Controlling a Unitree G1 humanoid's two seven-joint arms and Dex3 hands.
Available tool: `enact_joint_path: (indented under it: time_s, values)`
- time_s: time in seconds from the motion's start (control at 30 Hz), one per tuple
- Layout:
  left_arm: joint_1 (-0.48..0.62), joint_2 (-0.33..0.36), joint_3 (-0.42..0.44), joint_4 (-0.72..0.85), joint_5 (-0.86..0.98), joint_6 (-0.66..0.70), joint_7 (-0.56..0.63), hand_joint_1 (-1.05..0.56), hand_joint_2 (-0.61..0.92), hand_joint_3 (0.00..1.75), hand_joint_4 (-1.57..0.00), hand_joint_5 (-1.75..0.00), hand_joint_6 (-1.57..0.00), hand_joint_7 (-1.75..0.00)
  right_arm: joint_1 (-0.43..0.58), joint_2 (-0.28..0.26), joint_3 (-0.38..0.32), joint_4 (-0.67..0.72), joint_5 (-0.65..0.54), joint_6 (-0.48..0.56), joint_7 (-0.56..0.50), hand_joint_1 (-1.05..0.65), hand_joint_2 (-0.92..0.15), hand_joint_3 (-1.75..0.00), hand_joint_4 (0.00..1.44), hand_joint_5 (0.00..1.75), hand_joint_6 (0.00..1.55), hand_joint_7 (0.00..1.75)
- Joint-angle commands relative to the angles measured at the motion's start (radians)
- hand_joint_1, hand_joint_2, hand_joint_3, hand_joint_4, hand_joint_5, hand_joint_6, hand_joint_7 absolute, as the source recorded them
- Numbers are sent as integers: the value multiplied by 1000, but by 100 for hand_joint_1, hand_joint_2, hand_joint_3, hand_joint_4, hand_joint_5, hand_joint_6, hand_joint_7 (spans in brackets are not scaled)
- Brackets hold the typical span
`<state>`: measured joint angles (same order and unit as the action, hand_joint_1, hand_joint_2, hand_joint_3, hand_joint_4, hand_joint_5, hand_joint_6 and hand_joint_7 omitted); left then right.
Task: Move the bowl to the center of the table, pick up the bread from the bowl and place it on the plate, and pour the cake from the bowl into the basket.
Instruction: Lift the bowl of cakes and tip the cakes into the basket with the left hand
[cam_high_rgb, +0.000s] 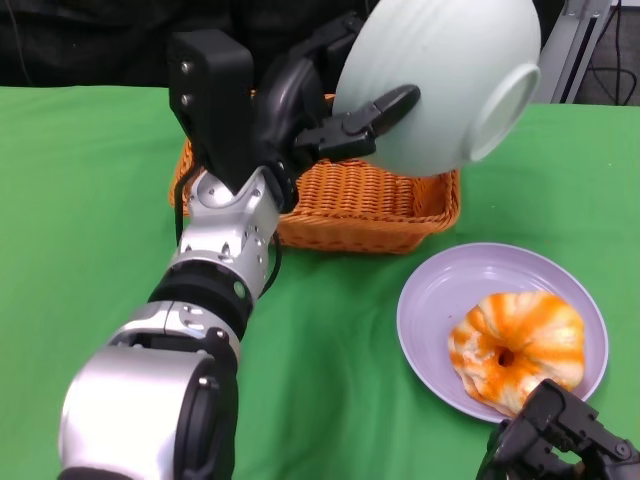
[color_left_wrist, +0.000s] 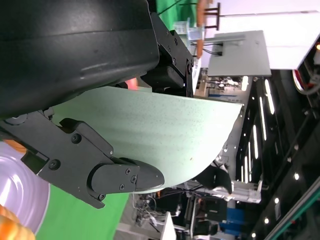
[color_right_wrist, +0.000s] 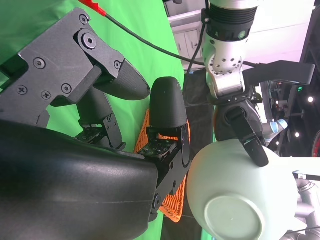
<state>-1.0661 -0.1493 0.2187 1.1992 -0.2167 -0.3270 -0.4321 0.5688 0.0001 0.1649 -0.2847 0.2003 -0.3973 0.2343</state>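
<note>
The pouring step looks to be in hand: the left robot hand (cam_high_rgb: 330, 125) grips the pale green bowl (cam_high_rgb: 440, 80) by its rim and holds it tipped high over the orange wicker basket (cam_high_rgb: 350, 205) at the far side of the table (cam_high_rgb: 90, 200); the bowl's foot faces right and its inside is hidden, so whether the cake has dropped cannot be told. The bread (cam_high_rgb: 517, 347), glazed orange and white, already lies on the lilac plate (cam_high_rgb: 440, 290) at near right; the right robot hand (cam_high_rgb: 555, 440) hangs beside the plate's near edge, holding nothing, fingers closed in its wrist view; next the bowl wants tilting on, then righting.
</note>
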Motion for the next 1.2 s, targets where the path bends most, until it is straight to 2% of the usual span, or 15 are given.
enact_joint_path:
  time_s: [0.03, 0.33, 0.47, 0.67, 0.87, 1.03, 1.2]
  values:
    - [-48, 16, 20, 8, -18, 17, -9, -24, 70, 82, -73, -175, -64, -159, 8, -5, -6, -1, 11, -16, 4, -10, -37, -143, 70, 175, 54, 169]
    - [-77, 6, 44, 30, -18, 67, 41, -24, 70, 79, -74, -175, -64, -160, 11, -8, -5, 0, 9, -23, 6, -7, -38, -144, 70, 175, 54, 169]
    - [-87, -7, 74, 30, -40, 117, 66, -18, 61, 96, -78, -175, -72, -157, 13, -9, -6, -1, 5, -22, 6, -8, -38, -144, 71, 175, 54, 169]
    - [-94, -23, 122, 28, -79, 197, 115, -13, 58, 108, -80, -175, -74, -154, 9, -9, -8, 9, 2, -32, 10, -7, -37, -146, 71, 175, 54, 170]
    - [-93, -26, 132, 20, -89, 228, 133, -13, 58, 108, -79, -175, -74, -155, 10, -9, -8, 5, -1, -26, 7, -6, -37, -146, 71, 175, 54, 171]
    - [-96, -31, 187, 16, -153, 324, 184, -15, 66, 108, -80, -175, -70, -159, 5, -12, -15, 13, -13, -34, 6, -9, -36, -144, 72, 175, 54, 170]
    - [-100, -31, 215, 8, -191, 379, 209, -14, 73, 96, -76, -175, -63, -161, 5, -10, -15, 12, -8, -29, 7, -7, -37, -142, 70, 175, 54, 169]
